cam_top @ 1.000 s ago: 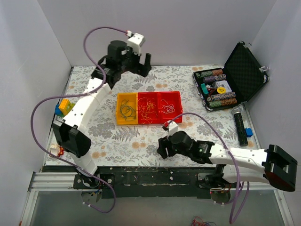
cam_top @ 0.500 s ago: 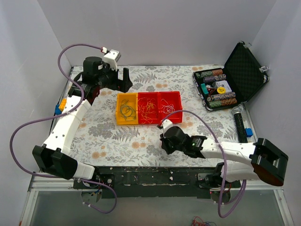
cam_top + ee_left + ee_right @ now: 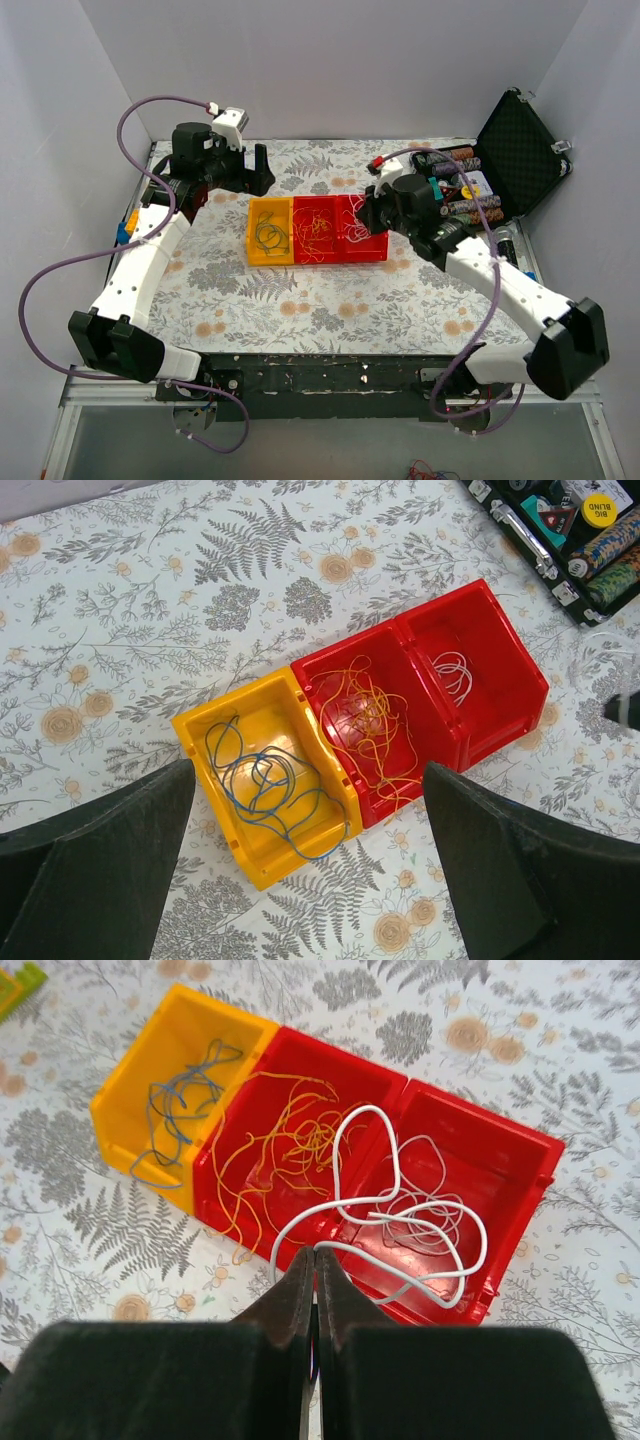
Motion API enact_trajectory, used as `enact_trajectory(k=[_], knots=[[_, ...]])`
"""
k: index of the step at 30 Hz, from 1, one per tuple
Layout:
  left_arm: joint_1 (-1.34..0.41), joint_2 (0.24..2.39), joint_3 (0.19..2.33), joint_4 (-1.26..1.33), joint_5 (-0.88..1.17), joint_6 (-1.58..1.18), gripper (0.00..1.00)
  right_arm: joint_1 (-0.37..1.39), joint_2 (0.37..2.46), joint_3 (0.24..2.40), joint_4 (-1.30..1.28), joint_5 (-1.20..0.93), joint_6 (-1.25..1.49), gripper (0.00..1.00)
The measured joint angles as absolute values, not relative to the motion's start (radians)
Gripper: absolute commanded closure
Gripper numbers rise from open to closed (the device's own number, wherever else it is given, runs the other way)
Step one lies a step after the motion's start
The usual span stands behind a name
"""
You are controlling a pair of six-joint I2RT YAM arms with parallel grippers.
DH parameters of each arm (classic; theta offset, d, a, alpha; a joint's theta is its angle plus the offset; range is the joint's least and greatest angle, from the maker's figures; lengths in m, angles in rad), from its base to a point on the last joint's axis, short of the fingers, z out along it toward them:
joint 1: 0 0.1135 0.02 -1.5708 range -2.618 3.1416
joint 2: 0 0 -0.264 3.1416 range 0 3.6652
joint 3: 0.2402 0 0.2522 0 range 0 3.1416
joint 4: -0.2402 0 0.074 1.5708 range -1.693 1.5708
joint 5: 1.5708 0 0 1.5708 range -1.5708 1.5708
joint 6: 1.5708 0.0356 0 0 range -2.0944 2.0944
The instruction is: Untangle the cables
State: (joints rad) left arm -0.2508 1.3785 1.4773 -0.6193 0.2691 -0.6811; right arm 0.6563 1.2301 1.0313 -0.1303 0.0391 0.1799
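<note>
Floral tabletop [image 3: 600, 1020]: right claw [image 3: 315, 1255] clamps a white cable [image 3: 395, 1175] that loops ahead over the red bin [image 3: 505, 1165].

blue-green cables [image 3: 180, 1110] coiled in yellow bin [image 3: 215, 1015], orange cables [image 3: 300, 1135] in middle red bin [image 3: 340, 1065], whitish cables [image 3: 420, 1210] in end red bin [image 3: 480, 1135].

Plain pale walls [image 3: 400, 60] box in three sides, kinda lavender-white. Desk [image 3: 300, 300] has a grey fern-and-flower cloth with little orange blooms. Black rail [image 3: 330, 372] along the near edge. Light's soft and even.
</note>
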Motion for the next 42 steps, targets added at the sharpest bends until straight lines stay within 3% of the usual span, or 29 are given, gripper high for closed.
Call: enact_trajectory(k=[6, 14, 16, 21, 23, 30, 42], knots=[[-0.251, 1.378, 1.477, -0.62, 0.263, -0.689, 0.02, 0.603, 1.443, 1.051, -0.136, -0.028, 0.168, 0.99], [-0.251, 1.378, 1.474, -0.617, 0.251, -0.696, 0.02, 0.564, 1.571, 1.084, -0.141, -0.023, 0.149, 0.99], [-0.251, 1.378, 1.468, -0.612, 0.251, -0.698, 0.02, 0.56, 1.599, 1.122, -0.142, -0.02, 0.138, 0.86], [-0.251, 1.378, 1.467, -0.604, 0.239, -0.712, 0.02, 0.556, 1.671, 1.226, -0.154, -0.011, 0.122, 0.33], [-0.251, 1.378, 1.467, -0.598, 0.22, -0.715, 0.02, 0.556, 1.684, 1.243, -0.16, -0.01, 0.121, 0.23], [-0.251, 1.362, 1.435, -0.571, 0.165, -0.715, 0.02, 0.556, 1.645, 1.222, -0.185, -0.005, 0.132, 0.21], [-0.251, 1.289, 1.306, -0.493, 0.061, -0.796, 0.02, 0.556, 1.208, 1.063, -0.204, -0.004, 0.207, 0.11]])
